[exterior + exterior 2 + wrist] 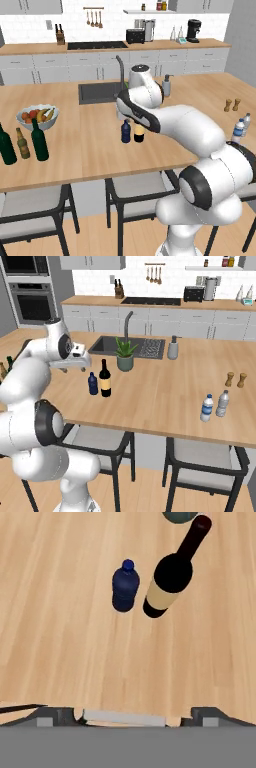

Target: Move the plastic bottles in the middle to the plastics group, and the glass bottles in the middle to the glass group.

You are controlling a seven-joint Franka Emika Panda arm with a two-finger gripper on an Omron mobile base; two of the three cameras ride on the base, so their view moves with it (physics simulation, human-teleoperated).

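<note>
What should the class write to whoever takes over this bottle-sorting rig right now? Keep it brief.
Tool: open, empty, above the middle pair.
Middle: blue plastic bottle and cream-labelled wine bottle, upright, close but apart.
Glass group, far left: amber bottle between a left green bottle and a right green bottle; the slim green one seems delivered.
Plastics group, right: water bottles.
Left: blue bottle to plastics, wine bottle to glass.

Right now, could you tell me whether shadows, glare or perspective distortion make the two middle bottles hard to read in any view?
Hand view: sharp, no glare; the label-wrapped near-black wine bottle leans outward from perspective, and the short dark blue plastic bottle is foreshortened. Right base view: both are clear, with soft shadows. Left base view: the arm covers the wine bottle's top.
</note>
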